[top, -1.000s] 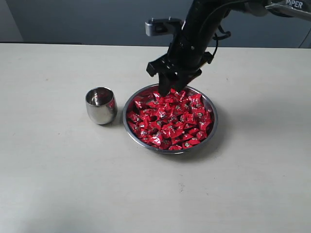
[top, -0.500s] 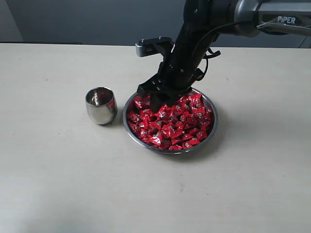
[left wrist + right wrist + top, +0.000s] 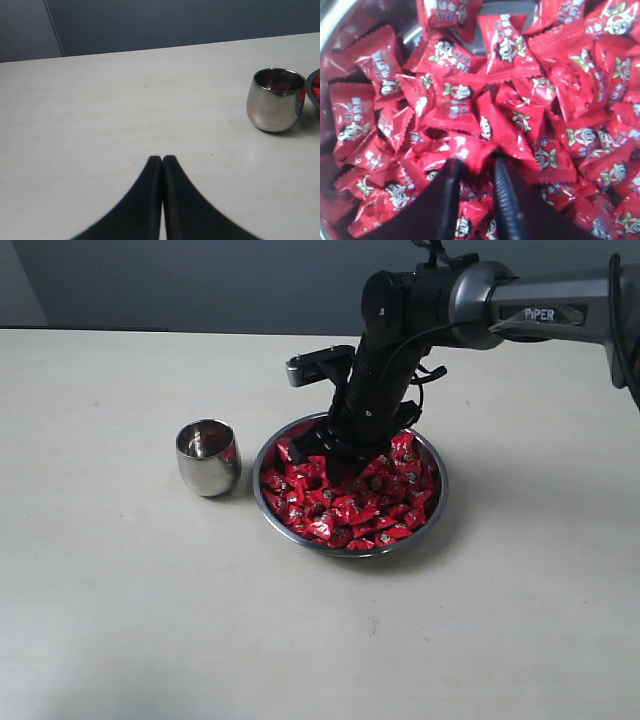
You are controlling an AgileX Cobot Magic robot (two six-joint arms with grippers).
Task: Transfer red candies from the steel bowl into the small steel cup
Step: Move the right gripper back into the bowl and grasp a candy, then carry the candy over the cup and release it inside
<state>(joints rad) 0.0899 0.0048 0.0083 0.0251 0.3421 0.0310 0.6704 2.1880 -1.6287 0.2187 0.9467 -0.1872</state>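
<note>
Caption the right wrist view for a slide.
Right claw flanking one red candy in the heaped bowl.

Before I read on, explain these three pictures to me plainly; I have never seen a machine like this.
This is a two-armed robot; each arm ends in a two-fingered end effector. The wide picture comes from a camera off the arms and shows the right arm; the other two come from a camera on each wrist. On the pale table stand a small steel cup and a steel bowl heaped with red candies. The right end effector is down in the bowl, its fingers either side of one candy; whether it grips yet cannot be told. The left end effector, seen only in its own wrist picture, is shut and holds nothing.
</note>
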